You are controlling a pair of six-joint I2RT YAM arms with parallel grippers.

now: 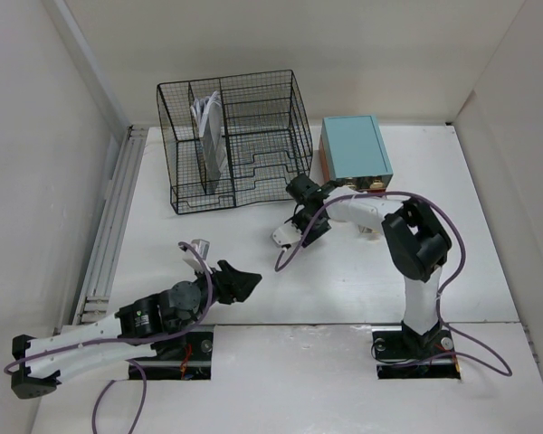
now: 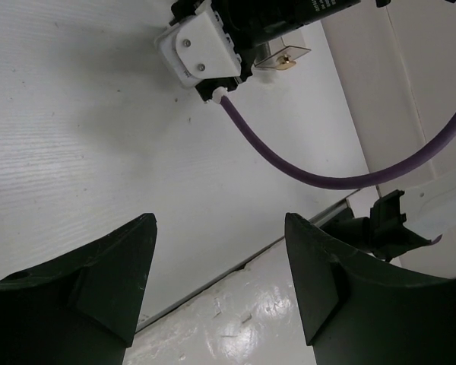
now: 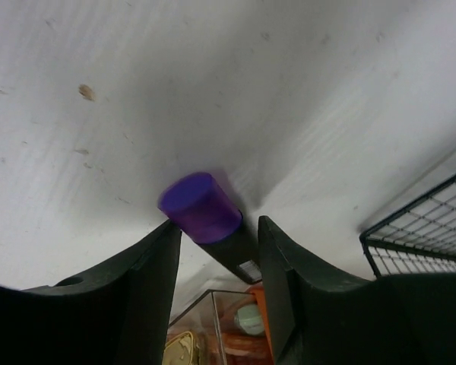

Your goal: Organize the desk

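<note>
L end effector (image 2: 220, 220) at approx 7 o'clock, open, nothing btwn its fingers, over the white surface (image 1: 452, 235), which fills the whole walled bay. R end effector (image 3: 216, 228) near centre, aimed almost straight down. Purple-capped stick (image 3: 200, 205) sits btwn its fingers, blurred; can't tell if gripped. Wire rack (image 1: 235, 145) at 11 o'clock, teal box (image 1: 353, 149) at 1 o'clock.

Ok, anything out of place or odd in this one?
One thing: a purple-capped stick sits tilted between the right gripper's fingers, blurred, just off the wire organizer; whether it is gripped I cannot tell. Nothing looks spilled or damaged on the desk.
</note>
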